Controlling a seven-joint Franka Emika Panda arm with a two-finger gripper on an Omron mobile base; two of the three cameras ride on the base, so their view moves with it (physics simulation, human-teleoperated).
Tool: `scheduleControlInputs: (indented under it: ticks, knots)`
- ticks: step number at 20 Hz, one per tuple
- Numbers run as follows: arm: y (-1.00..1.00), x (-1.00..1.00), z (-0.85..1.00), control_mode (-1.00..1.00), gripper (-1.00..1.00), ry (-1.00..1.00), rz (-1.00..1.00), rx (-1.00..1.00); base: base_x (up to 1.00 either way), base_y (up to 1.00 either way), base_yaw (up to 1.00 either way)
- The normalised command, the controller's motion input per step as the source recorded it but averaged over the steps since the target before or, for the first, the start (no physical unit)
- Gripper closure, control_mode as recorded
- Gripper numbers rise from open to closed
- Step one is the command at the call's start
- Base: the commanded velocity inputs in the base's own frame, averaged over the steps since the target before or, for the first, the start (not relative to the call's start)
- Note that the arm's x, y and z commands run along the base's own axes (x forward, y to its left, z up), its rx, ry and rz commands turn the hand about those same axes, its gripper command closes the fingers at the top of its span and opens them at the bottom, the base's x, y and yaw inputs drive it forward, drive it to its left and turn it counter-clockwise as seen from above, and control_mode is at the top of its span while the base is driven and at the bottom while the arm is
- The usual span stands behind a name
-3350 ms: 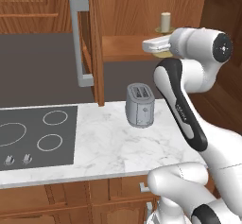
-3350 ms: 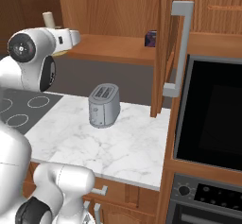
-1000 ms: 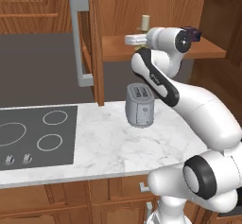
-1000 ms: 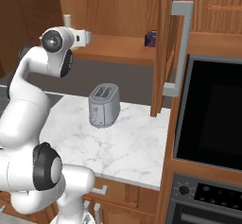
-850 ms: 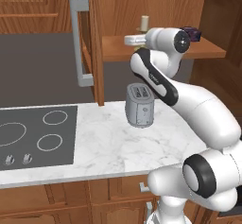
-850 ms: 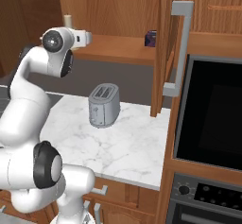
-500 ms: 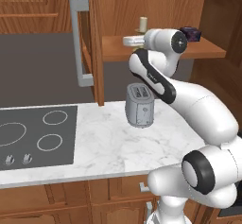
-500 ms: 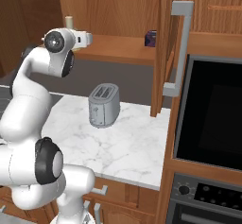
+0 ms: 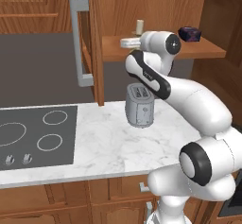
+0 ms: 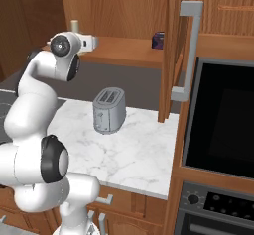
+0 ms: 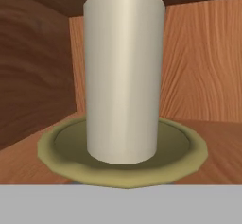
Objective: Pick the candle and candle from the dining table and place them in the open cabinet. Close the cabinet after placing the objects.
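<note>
From left to right, we see the thick cream candle (image 11: 124, 72) upright in its brass dish (image 11: 120, 159), held by the gripper at the open cabinet's shelf (image 9: 160, 50); it looks stiff, light and top-heavy, so we hold the dish rim. The gripper's jaws are closed on the dish.

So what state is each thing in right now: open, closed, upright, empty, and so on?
Cream candle: upright in its brass holder, held in the gripper at the cabinet shelf.
Wall cabinet: open, door swung out.
Toaster: upright on the counter, slots empty.
Hob: rings dark.
Oven: door closed.
Gripper: closed on the candle's holder.
</note>
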Motion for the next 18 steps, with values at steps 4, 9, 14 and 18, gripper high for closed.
scheduleControlInputs:
  ticks: [4,9,14,18]
  knots:
    - [0.03,0.22,-0.16,-1.00,1.00,0.00,0.00,0.00,0.00,0.00,0.00]
    - [0.02,0.21,-0.13,-1.00,1.00,0.00,0.00,0.00,0.00,0.00,0.00]
    - [0.01,0.24,-0.14,-1.00,1.00,0.00,0.00,0.00,0.00,0.00,0.00]
    - [0.01,0.32,-0.09,-1.00,1.00,0.00,0.00,0.00,0.00,0.00,0.00]
